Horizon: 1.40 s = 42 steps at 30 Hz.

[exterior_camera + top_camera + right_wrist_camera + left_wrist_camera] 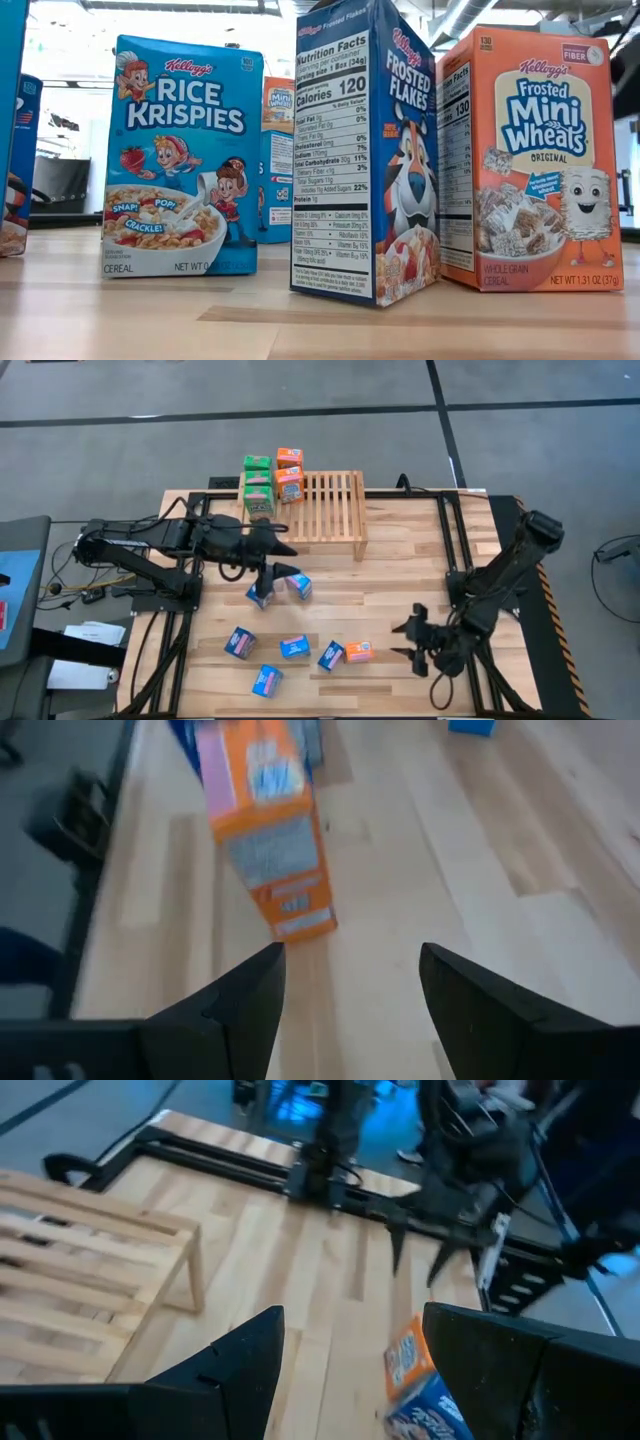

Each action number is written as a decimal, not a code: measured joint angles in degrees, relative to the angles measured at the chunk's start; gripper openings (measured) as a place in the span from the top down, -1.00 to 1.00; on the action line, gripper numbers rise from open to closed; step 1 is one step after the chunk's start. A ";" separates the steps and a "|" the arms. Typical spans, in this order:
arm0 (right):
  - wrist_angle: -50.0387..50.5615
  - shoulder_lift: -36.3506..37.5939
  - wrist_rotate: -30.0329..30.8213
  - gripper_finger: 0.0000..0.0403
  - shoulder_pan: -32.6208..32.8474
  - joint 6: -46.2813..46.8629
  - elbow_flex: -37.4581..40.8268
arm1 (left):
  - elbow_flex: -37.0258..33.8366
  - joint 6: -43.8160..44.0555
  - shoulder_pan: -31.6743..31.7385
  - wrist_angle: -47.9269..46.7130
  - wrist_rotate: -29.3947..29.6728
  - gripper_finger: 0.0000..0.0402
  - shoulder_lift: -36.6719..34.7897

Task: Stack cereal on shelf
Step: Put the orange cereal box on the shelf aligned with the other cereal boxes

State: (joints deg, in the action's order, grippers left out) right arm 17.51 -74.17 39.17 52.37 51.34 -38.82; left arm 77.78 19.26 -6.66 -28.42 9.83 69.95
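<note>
Wooden counter (400, 575) fills the middle of the high view. Shelf (330, 506), light slatted wood, sits at upper center of the frame, at the counter's far edge. On its left end five cereal boxes are already stacked: three green boxes (258, 482) and two orange boxes (289, 475), touching each other.

Left gripper (277, 567) is at center-left of the high view, just below the shelf's left part, fingers spread apart and holding nothing. Two blue boxes (281, 590) sit right below it, near the fingertips; contact cannot be told. In the left wrist view the gap between its dark fingers (240, 1370) shows bare wood, and a blue box (415, 1390) lies next to one finger.

Right gripper (415, 638) is at lower right of the high view, fingers apart, nothing held. An orange box (358, 652) lies just to its left, apart from it. The right wrist view shows that orange box (268, 835) ahead of the open fingers (235, 1010), not between them.

Loose blue boxes (285, 655) are scattered along the lower center of the high view, with the orange one at the right end of the row.

Low view: Rice Krispies box (180, 160) at left, Frosted Flakes box (365, 155) at center, Frosted Mini-Wheats box (530, 160) at right, all upright on the counter.
</note>
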 joint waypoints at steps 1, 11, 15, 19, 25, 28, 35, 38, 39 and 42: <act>-1.19 -1.27 -0.04 -0.26 0.18 -0.66 0.05 | 0.00 0.66 0.00 -0.09 0.92 -0.14 0.00; -19.86 -8.54 8.58 -0.26 6.17 1.71 6.28 | 0.00 1.58 0.00 5.25 6.83 -0.14 0.02; -35.28 -8.57 13.33 -0.26 7.33 0.63 14.54 | 0.00 1.46 -0.02 7.17 7.09 -0.14 0.02; -36.18 -8.99 8.18 -0.26 4.35 -8.16 14.33 | 0.00 -1.32 -0.04 7.85 7.47 -0.14 0.02; -36.50 -11.89 4.23 -0.26 0.69 -14.66 9.67 | 0.04 -1.58 -0.02 10.10 7.57 -0.14 0.44; -35.99 -13.38 3.73 -0.27 -0.14 -14.06 9.50 | 0.04 -1.56 0.00 10.20 7.71 -0.14 0.44; -36.87 -15.52 -6.69 -0.27 -3.89 -16.95 9.47 | 0.04 -0.70 0.00 10.14 9.35 -0.14 0.46; -37.26 -15.55 -7.47 -0.27 -4.62 -18.08 9.47 | 0.04 -0.14 0.00 10.14 10.85 -0.14 0.46; -37.40 -15.55 -7.63 -0.27 -4.94 -18.54 9.46 | 0.04 -0.09 0.00 10.18 11.14 -0.14 0.46; -37.39 -15.55 -8.77 -0.27 -5.51 -18.85 9.47 | 0.04 0.50 0.00 10.43 11.57 -0.14 0.46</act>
State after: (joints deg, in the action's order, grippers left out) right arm -19.88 -89.71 30.40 46.86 32.49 -29.34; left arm 77.82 19.76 -6.66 -17.99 21.41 70.41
